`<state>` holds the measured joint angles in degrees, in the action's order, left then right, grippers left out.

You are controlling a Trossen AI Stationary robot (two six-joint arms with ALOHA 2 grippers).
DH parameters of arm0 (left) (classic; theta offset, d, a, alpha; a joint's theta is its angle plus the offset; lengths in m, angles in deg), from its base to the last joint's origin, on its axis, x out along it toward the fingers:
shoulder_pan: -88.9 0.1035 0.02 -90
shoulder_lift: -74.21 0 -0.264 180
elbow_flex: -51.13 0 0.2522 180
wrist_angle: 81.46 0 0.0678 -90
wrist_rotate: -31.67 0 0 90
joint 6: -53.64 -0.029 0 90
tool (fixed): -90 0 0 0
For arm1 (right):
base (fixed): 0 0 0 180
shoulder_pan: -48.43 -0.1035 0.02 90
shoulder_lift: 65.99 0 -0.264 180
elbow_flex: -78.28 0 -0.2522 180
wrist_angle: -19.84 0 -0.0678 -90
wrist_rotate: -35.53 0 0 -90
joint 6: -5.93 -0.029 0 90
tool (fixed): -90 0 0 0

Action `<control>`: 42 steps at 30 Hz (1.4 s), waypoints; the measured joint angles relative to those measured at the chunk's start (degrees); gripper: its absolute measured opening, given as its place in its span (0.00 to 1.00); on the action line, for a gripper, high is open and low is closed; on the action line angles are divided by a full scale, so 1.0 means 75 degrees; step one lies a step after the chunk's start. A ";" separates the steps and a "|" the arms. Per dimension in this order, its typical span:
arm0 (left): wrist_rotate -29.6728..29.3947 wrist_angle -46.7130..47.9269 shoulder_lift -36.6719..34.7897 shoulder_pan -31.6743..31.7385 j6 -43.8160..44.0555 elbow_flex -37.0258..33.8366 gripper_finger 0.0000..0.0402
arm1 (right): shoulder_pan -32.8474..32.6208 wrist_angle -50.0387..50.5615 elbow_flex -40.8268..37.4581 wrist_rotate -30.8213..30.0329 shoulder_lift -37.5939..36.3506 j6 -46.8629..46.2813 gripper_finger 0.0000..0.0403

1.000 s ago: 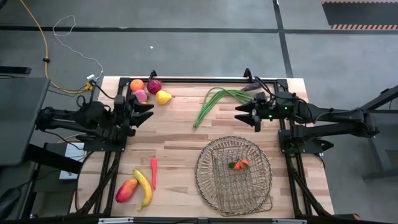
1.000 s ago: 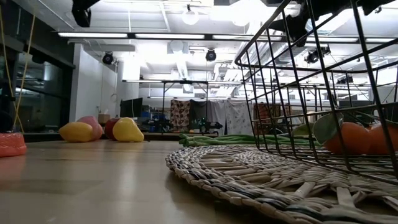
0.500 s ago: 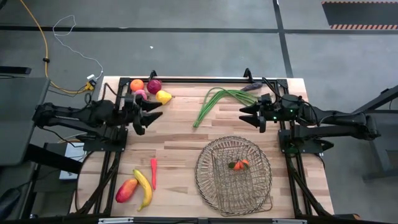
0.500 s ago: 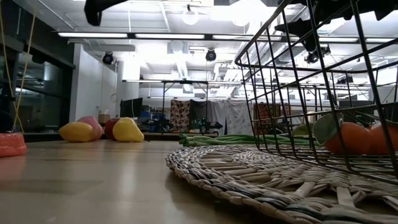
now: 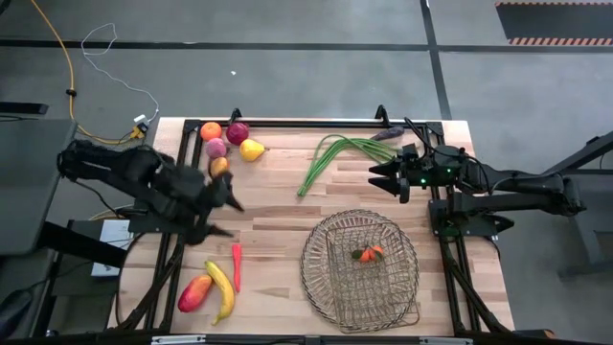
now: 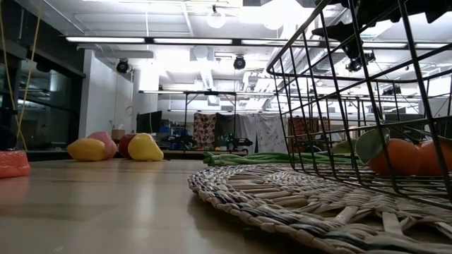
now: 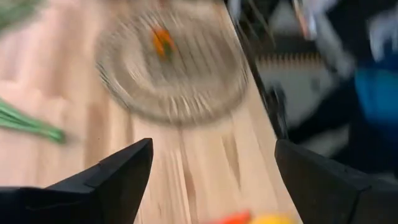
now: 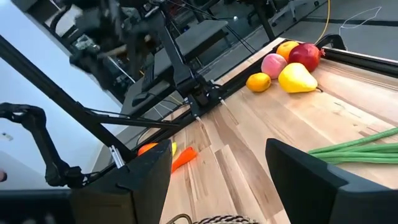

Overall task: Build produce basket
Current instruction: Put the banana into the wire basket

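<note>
Wooden bench (image 5: 278, 220) carried the basket (image 5: 360, 269) at its near right corner, oranges (image 5: 368, 254) inside. My left gripper (image 5: 223, 204), spread wide and empty, hung above the chilli (image 5: 236, 265); descending there seemed next. My right gripper (image 5: 381, 177) waited open by the beans (image 5: 330, 156).

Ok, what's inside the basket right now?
In the basket lies only a small orange cluster with green leaves, near its middle. The see-through mesh hides nothing in the high view. The low view shows the oranges through the wire; the rest runs out of frame.
</note>
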<state>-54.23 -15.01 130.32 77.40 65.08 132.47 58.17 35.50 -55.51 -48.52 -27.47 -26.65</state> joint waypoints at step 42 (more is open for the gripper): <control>-0.0434 -0.1403 0.4455 -0.3923 0.0588 -0.2805 0.81 | 0.0000 0.0124 0.0006 -0.0583 0.0006 0.0405 0.62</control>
<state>-57.49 -25.53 163.73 47.98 69.49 111.43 58.17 36.43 -55.47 -52.89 -27.43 -23.61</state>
